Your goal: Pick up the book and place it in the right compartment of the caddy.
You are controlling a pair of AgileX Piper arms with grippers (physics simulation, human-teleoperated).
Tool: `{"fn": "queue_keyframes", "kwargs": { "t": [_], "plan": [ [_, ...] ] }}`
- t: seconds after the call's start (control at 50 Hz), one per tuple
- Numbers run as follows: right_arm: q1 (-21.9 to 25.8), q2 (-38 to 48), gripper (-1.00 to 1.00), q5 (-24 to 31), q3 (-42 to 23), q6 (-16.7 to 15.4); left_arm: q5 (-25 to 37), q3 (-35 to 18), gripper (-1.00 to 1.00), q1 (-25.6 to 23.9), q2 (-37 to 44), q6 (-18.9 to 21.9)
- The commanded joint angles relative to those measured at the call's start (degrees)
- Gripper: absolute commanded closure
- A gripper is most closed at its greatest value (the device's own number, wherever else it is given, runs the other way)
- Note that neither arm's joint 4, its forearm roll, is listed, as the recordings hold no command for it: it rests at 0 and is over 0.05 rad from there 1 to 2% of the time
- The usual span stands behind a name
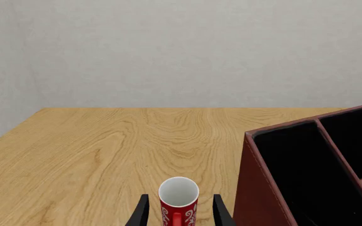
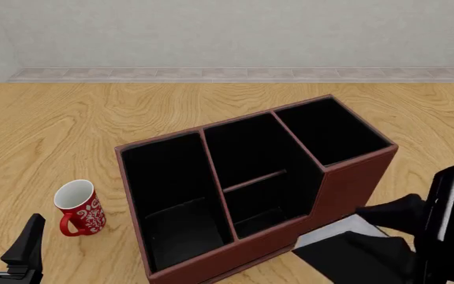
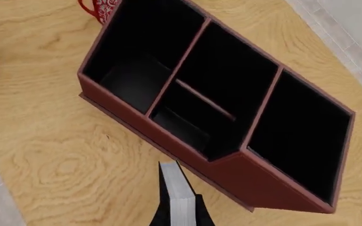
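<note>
Three sections in your caddy [image 2: 345, 183], which sits mid-table [image 2: 132, 118], angled; small tall right compartment [image 2: 330, 130] is toward the far right corner. Your book [image 3: 177, 193] is pinched edge-up in the right gripper [image 3: 179, 214], raised off the table near the right edge, just beside the caddy's front wall and outside it. Mug [image 2: 77, 207] stands upright by the near left corner, left of the caddy. Left gripper [image 1: 179, 212]: fingers wide either side of the mug, w/ gaps.
</note>
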Motion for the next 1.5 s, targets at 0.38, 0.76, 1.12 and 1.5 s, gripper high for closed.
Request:
{"fn": "queue_keyframes", "kwargs": {
  "t": [0.38,0.76,1.12,1.5],
  "plan": [
    [1.53,0.68,1.00,-0.16,-14.86,9.17,0.00,0.00,-1.00,0.00,0.00,0.00],
    [-0.20,2.68,1.00,-2.59,-24.75,9.95,0.00,0.00,-1.00,0.00,0.00,0.00],
    [-5.24,4.61,1.00,-6.25,-29.55,9.80,0.00,0.00,-1.00,0.00,0.00,0.00],
    [-10.06,6.56,1.00,-8.91,-31.82,8.71,0.00,0.00,-1.00,0.00,0.00,0.00]
  ]
}}
